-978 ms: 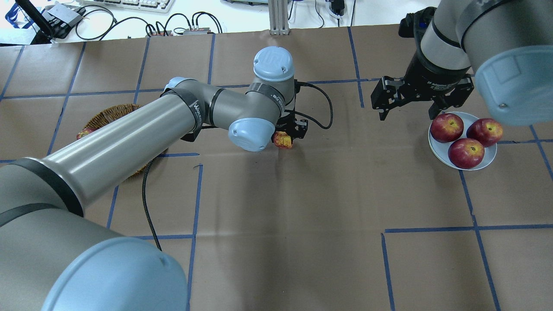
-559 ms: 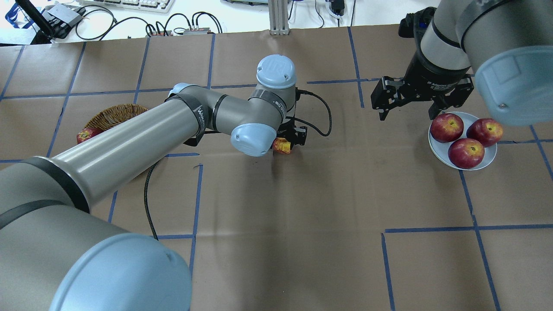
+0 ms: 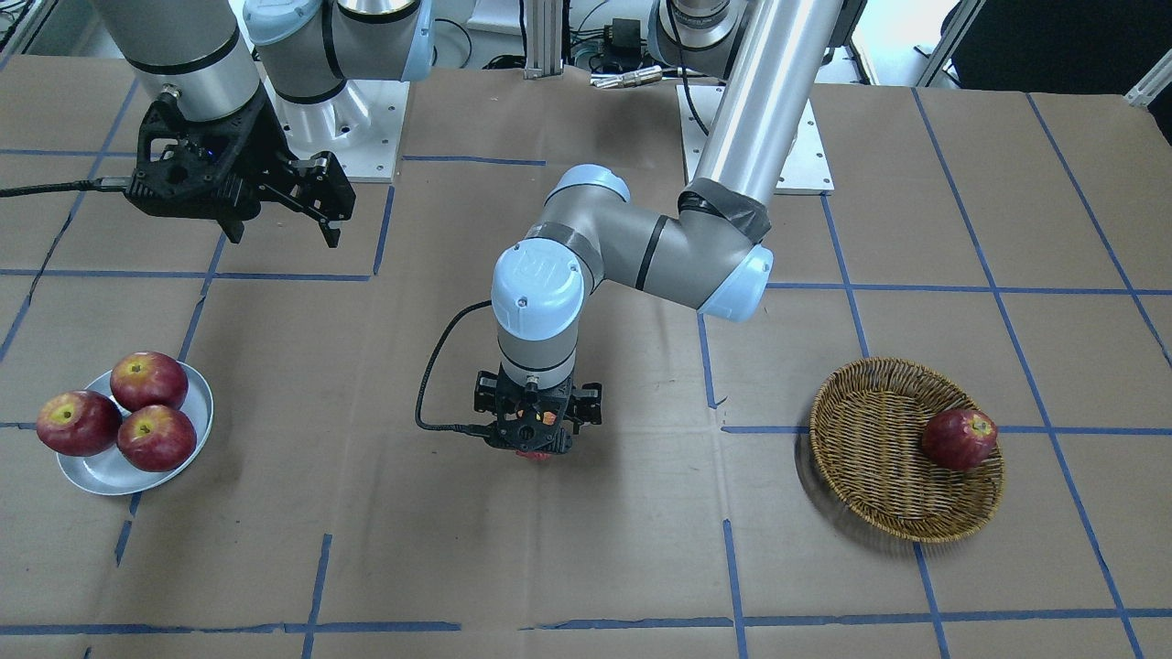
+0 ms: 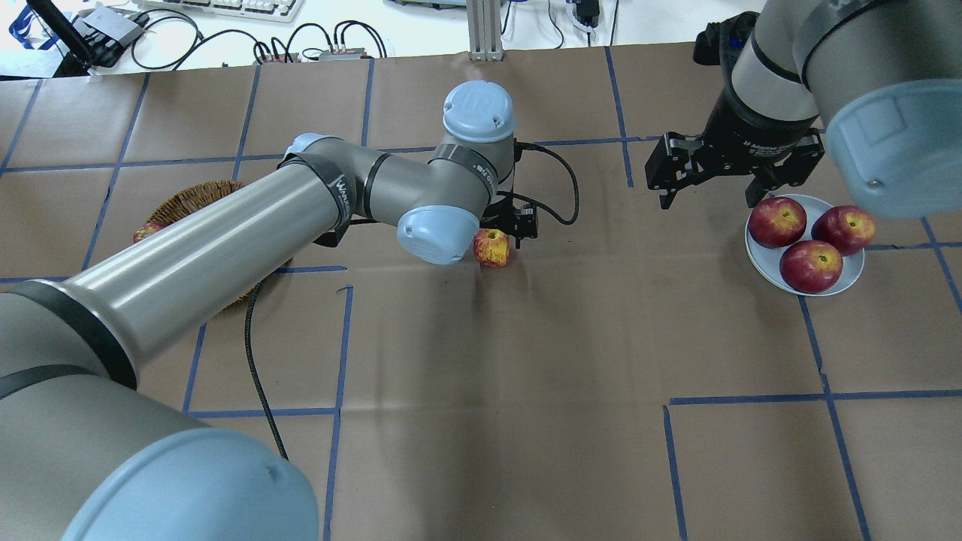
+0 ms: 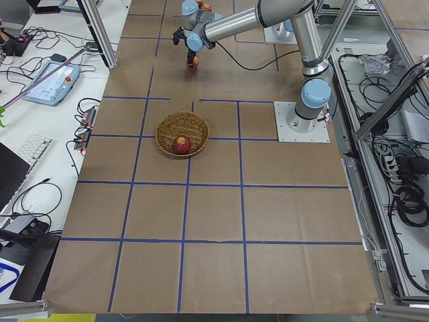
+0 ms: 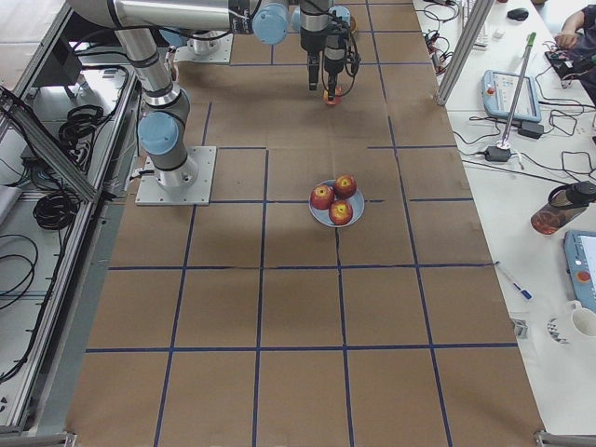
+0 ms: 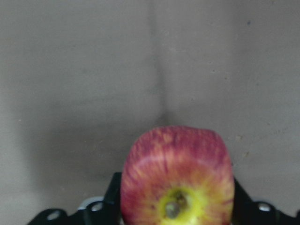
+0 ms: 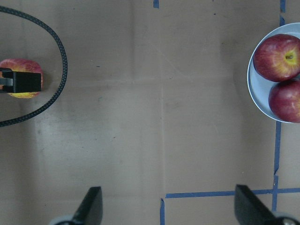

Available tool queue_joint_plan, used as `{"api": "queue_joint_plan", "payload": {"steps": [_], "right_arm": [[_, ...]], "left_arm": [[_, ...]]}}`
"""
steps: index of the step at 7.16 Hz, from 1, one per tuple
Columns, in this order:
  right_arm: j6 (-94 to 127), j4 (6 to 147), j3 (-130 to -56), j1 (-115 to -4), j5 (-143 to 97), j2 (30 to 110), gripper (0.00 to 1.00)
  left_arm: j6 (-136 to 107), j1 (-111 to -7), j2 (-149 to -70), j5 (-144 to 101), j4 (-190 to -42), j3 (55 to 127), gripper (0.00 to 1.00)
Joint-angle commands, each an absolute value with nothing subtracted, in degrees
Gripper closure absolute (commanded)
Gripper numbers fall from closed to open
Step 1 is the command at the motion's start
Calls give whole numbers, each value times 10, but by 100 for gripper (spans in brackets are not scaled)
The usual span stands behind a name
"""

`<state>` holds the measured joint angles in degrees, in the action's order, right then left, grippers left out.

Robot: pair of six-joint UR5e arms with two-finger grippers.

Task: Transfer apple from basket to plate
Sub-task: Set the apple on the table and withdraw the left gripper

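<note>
From the front-facing camera, the left gripper [image 3: 537, 437] points straight down over the middle of the surface [image 3: 586, 549]. Its fingers are open around the apple [image 3: 535, 452], of which only a red sliver shows beneath. The wicker basket [image 3: 861, 462] lies well apart at 3 o'clock, holding a lone dark red apple [image 3: 959, 438]. The white plate [image 3: 101, 478], well apart at 9 o'clock, carries three dark red apples [image 3: 119, 416]. The right gripper [image 3: 279, 236] hangs at 1 o'clock from the plate, fingers spread and empty. Overhead, the apple's yellow-streaked side shows beside the left gripper's black body, and the left arm hides most of the basket at 9 o'clock. In both side views the apple is a small spot under the left gripper. The left wrist camera shows the apple's yellow stem hollow, with an open black finger to each side. The right wrist camera shows two fingers wide apart over bare surface, with the plate at 3 o'clock.
</note>
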<state>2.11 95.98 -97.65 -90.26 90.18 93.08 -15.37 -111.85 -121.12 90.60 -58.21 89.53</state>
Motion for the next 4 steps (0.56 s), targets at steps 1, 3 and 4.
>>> {"api": "queue_joint_plan", "payload": {"steps": [1, 3, 4], "right_arm": [[21, 959, -976, -902, 902, 931, 0], [20, 958, -976, -902, 901, 931, 0], [20, 958, -976, -902, 901, 931, 0]], "left_arm": [[-145, -1088, -1108, 904, -693, 875, 1], [-44, -1015, -998, 903, -833, 873, 1], [-11, -987, -956, 903, -889, 875, 1]]}}
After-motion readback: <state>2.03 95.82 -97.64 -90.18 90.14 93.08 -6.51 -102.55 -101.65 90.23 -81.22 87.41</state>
